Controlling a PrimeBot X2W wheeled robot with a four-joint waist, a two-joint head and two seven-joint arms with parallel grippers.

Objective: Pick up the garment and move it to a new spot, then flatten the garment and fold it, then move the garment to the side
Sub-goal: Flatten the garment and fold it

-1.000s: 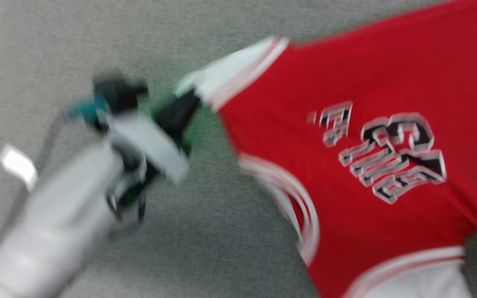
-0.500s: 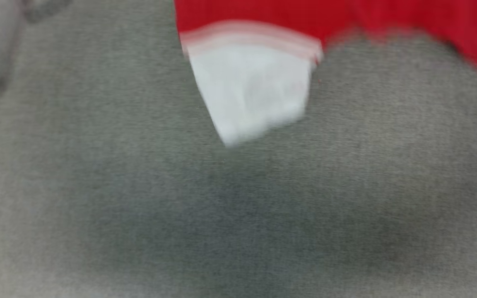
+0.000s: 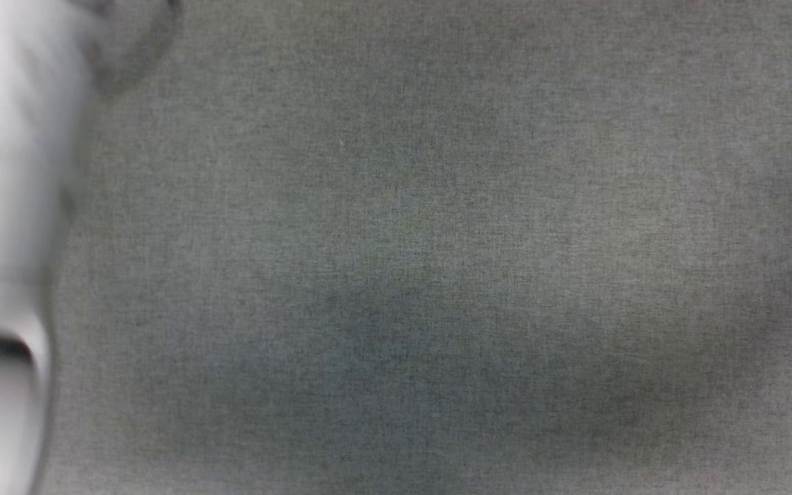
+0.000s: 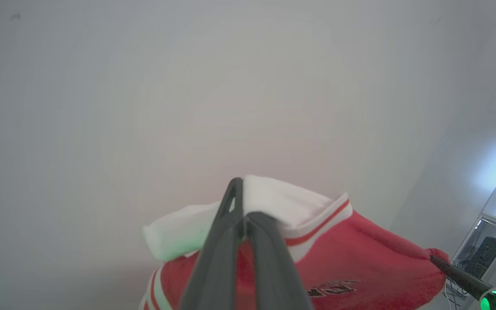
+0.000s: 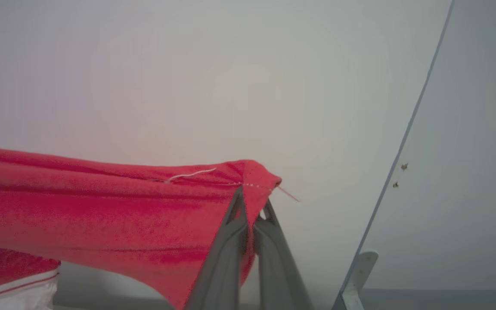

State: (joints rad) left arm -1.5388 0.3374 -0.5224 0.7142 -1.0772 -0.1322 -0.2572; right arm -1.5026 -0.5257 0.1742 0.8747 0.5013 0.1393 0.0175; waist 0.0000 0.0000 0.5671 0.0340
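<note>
I hold the garment (image 5: 101, 206) stretched in the air between both claws: left gripper (image 4: 241, 206) pinching its white corner, right gripper (image 5: 251, 204) pinching a red one. Likely the carry step — next, lower it evenly onto the grey surface (image 3: 437, 240).

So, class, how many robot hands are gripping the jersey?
2. The left hand pinches a white part of the jersey; the right hand pinches a red corner.
</note>
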